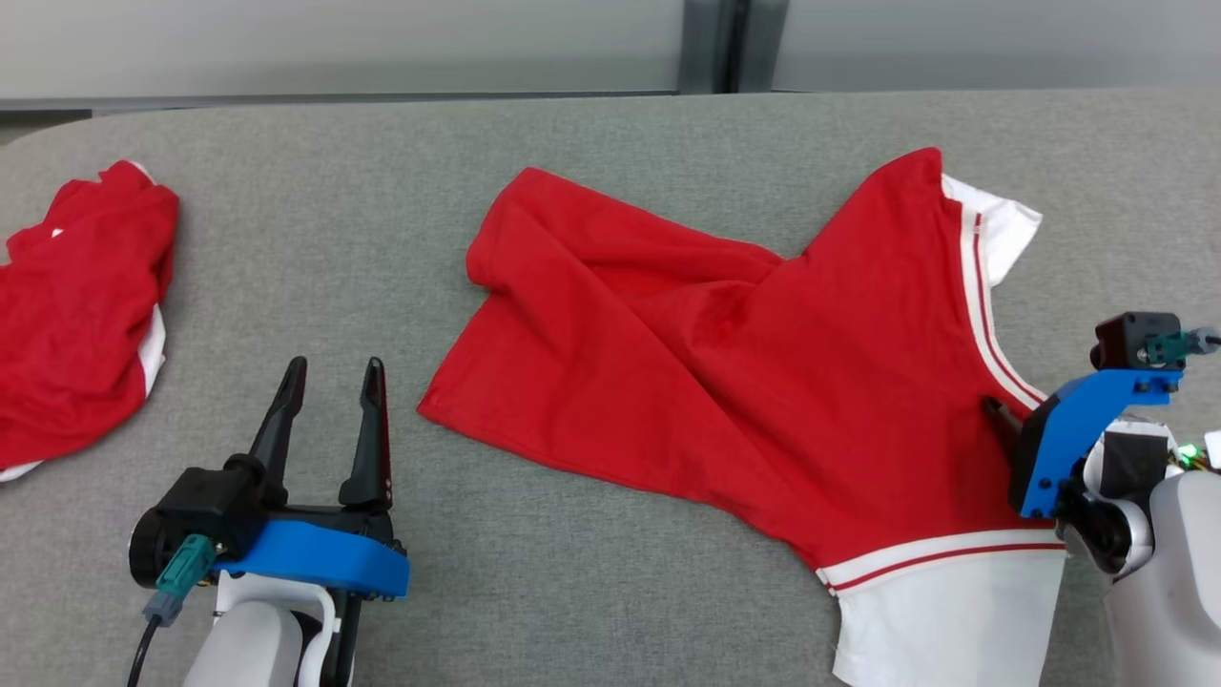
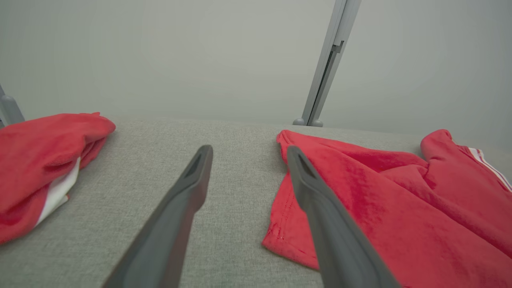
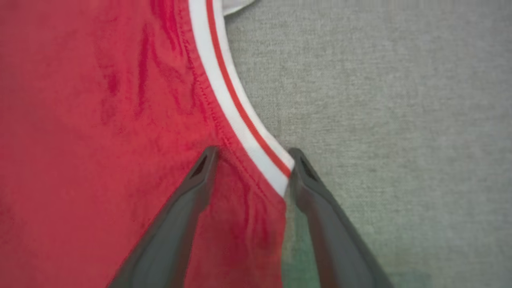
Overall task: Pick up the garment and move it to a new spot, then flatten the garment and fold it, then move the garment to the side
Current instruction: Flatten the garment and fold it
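Note:
The garment (image 1: 725, 343) is a red shirt with white sleeves and a red-striped white collar band (image 3: 224, 92), lying spread but wrinkled on the grey table (image 1: 334, 191). My right gripper (image 1: 1002, 415) points down at its right side. In the right wrist view this gripper (image 3: 254, 150) is open, its fingers standing either side of the collar edge, one over red cloth (image 3: 100, 120) and one over bare table. My left gripper (image 1: 334, 363) is open above bare table, just left of the shirt's lower-left hem corner (image 2: 280, 236). In its own wrist view, nothing lies between the left gripper's (image 2: 249, 149) fingers.
A second red-and-white garment (image 1: 76, 324) lies crumpled at the table's far left, also seen in the left wrist view (image 2: 36, 160). Bare table lies between the two garments. A pale wall with a grey post (image 2: 328, 64) stands behind the table's far edge.

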Controlling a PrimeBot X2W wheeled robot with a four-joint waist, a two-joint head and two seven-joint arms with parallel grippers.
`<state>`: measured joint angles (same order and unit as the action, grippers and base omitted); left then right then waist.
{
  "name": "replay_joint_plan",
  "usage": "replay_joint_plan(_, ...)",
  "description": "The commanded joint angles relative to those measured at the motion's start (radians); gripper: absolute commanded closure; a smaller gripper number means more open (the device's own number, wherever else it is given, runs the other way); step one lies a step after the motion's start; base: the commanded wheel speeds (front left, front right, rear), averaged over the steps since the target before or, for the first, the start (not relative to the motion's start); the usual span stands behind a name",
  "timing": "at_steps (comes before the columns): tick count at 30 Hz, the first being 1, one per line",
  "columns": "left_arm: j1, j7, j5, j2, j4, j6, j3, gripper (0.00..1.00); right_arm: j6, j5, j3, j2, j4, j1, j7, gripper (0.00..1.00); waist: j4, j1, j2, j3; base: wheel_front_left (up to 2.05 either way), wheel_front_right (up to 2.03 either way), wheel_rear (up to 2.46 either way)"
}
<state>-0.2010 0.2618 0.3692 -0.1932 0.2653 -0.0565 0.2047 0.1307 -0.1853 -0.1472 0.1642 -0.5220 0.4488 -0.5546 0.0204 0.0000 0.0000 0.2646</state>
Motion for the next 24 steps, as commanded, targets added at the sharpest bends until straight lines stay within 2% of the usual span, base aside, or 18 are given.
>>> replay_joint_plan(1,-0.020,0.004,-0.006,-0.001,0.006,-0.005,0.003,0.00,0.002,-0.007,0.027,-0.006,-0.030,0.006,0.006,1.00,0.016,0.0000,0.0000,0.011,0.00,0.00,0.00)
replay_joint_plan(5,-0.027,0.004,-0.011,-0.001,0.010,0.000,-0.003,0.00,0.000,0.014,0.013,0.044,-0.005,0.083,0.131,1.00,0.023,0.0000,0.0000,0.015,0.00,0.00,0.00)
replay_joint_plan(9,-0.029,0.004,-0.013,0.003,0.013,0.002,-0.009,0.00,0.000,0.028,0.003,0.058,-0.014,0.135,0.215,1.00,0.027,0.0000,0.0000,0.016,0.00,0.00,0.00)
replay_joint_plan(17,-0.043,0.004,-0.028,0.022,0.029,-0.006,-0.011,0.00,0.000,0.029,-0.026,0.093,-0.126,0.263,0.338,1.00,0.039,0.0000,0.0000,0.011,0.00,0.00,0.00)
replay_joint_plan(18,-0.046,0.004,-0.030,0.025,0.029,-0.007,-0.013,0.00,0.000,0.031,-0.022,0.097,-0.136,0.274,0.358,0.39,0.040,0.0000,0.0000,0.007,0.00,0.00,0.00)
replay_joint_plan(19,-0.048,0.004,-0.033,0.026,0.029,-0.007,-0.015,0.00,0.000,0.027,-0.018,0.098,-0.150,0.283,0.376,0.00,0.039,0.0000,0.0000,0.002,0.00,0.00,0.00)
replay_joint_plan(24,-0.021,0.004,-0.048,0.033,0.028,-0.002,-0.037,0.00,0.000,0.001,0.047,0.097,-0.177,0.256,0.485,0.00,0.025,0.0000,0.0000,-0.043,0.00,0.00,0.00)
